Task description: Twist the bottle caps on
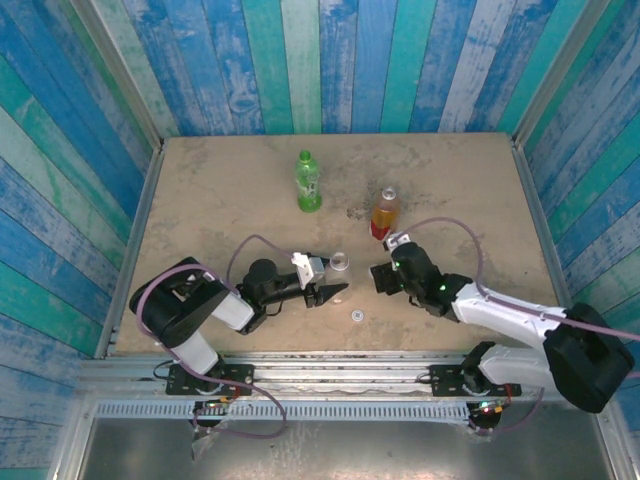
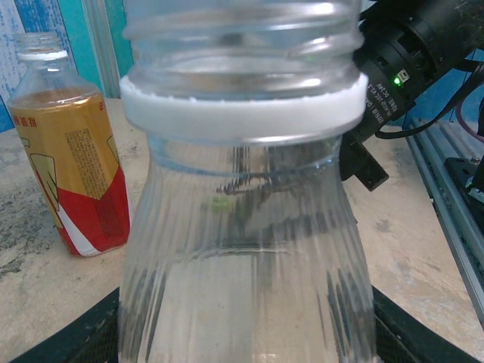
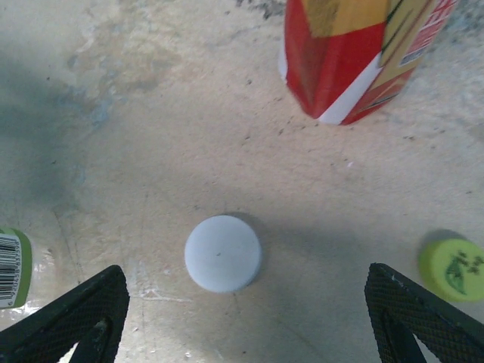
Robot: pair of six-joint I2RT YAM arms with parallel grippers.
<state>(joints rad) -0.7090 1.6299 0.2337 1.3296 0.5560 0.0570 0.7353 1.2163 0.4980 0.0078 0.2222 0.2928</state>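
Bottle caps are being seen loose on the table [image 1: 200,200]. From the right wrist, a white cap [image 3: 223,253] is being shown lying flat between the wide-spread fingers [image 3: 68,318] of the right claw [image 1: 380,277], touched by neither, so that claw is being held open with nothing in it. A yellow-green cap [image 3: 451,270] is being shown farther to one side, just beside the other finger and apart from the white one. In the top view a pale cap [image 1: 357,316] is being shown near the table's front edge, between the two arms; whether it is the same white one cannot be told. The clear bottle [image 2: 242,249] is being gripped upright by the left claw [image 1: 333,278], whose dark pads [image 2: 76,336] are being pressed against both of its flanks, below the white collar ring and the threaded neck. The amber bottle [image 2: 72,181] with the red label is being left standing just behind it, threads showing at its neck, close to the right claw. The green bottle [image 1: 309,182] is being left upright farther back on the table, well apart from both claws.
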